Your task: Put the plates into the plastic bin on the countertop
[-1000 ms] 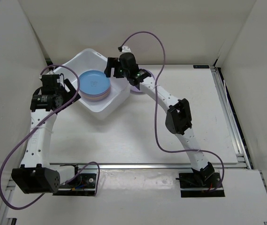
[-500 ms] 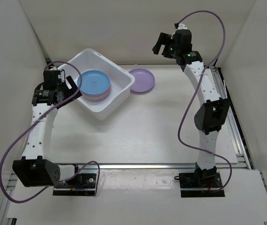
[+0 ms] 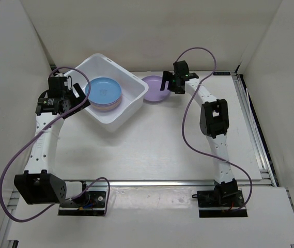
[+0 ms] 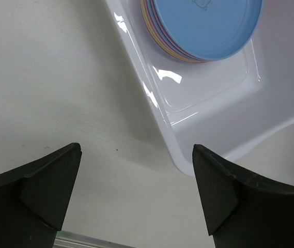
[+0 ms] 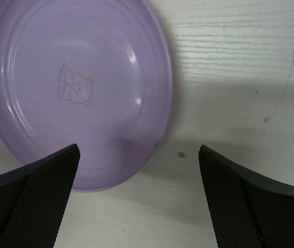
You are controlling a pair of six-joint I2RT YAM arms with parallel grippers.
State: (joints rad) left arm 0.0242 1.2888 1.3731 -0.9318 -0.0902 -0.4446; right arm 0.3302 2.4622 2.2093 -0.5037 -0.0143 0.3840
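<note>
Both jaws wide open, empty. Only right wrist view shows bear print (image 5: 76, 87) on purple plate (image 5: 121, 108).

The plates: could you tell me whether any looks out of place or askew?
One purple plate lies on the countertop just outside the plastic bin, while the rest form a stack inside, blue plate on top. The bin itself stands skewed to the countertop's edges. Nothing looks spilled or damaged.
</note>
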